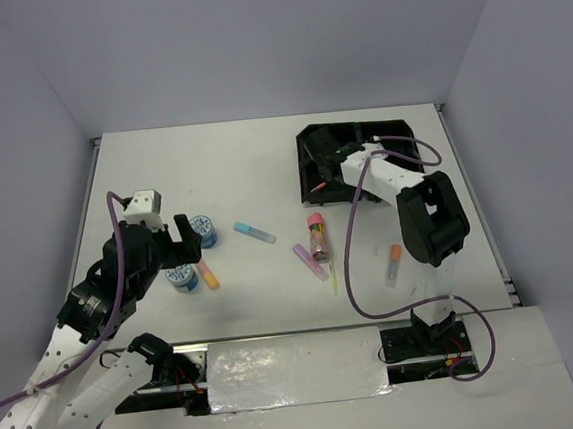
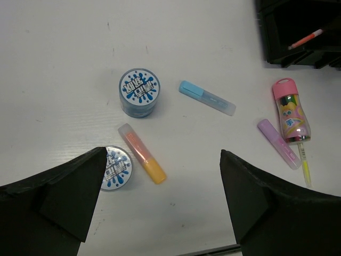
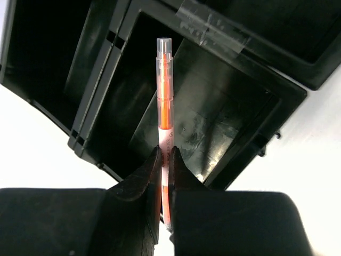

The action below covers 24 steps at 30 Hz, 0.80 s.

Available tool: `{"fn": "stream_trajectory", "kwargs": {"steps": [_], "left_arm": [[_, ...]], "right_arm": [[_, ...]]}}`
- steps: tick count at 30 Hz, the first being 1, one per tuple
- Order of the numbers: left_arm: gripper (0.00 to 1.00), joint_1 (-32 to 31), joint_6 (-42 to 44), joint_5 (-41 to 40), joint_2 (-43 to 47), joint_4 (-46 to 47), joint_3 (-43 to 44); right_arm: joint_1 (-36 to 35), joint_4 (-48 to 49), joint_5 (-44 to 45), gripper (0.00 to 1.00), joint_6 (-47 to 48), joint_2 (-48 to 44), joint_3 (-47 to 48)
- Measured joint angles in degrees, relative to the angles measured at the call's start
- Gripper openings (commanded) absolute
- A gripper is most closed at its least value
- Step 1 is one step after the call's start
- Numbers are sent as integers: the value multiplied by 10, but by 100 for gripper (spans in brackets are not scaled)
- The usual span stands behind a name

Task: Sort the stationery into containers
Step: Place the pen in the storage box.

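We see the right hand (image 3: 164, 154) pressed together on the orange pen (image 3: 165, 96), pinching its pale lower barrel. The pen's lower end shows between the fingers. Its cap end reaches out over a compartment of the black tray (image 3: 101, 90), and we cannot tell whether it touches anything there.

From above, the right arm (image 1: 422, 213) covers much of the tray, which sits toward the far right corner of the surface (image 1: 212, 161). Its dividers are hard to make out there.

The left hand (image 2: 162, 153) is spread wide above the left half of the surface, holding nothing. One of its fingers (image 2: 64, 197) cuts off the edge of the near lidded tub (image 2: 115, 168). The far lidded tub (image 2: 139, 90) and the orange marker (image 2: 141, 153) show whole.

The blue marker (image 2: 206, 97) lies alone mid-surface, with bare surface on all sides. The pink-capped pencil tube, purple marker (image 2: 278, 143) and yellow pen (image 2: 306, 165) crowd together. The pen's upper end is lost behind the pencil tube.

A second orange marker (image 1: 394, 263) lies near the right arm.
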<state>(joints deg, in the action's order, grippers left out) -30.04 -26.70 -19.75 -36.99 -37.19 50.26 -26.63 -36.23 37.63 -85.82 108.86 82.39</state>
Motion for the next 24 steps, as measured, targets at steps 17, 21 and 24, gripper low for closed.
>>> {"fn": "stream_trajectory", "kwargs": {"steps": [17, 21, 24], "left_arm": [[99, 0, 10, 6, 0, 4, 0], [99, 0, 10, 6, 0, 4, 0], [99, 0, 10, 5, -1, 3, 0]], "right_arm": [[0, 46, -28, 74, 58, 14, 5], [-2, 57, -29, 98, 98, -8, 4], [-10, 102, -27, 100, 166, -65, -14]]}}
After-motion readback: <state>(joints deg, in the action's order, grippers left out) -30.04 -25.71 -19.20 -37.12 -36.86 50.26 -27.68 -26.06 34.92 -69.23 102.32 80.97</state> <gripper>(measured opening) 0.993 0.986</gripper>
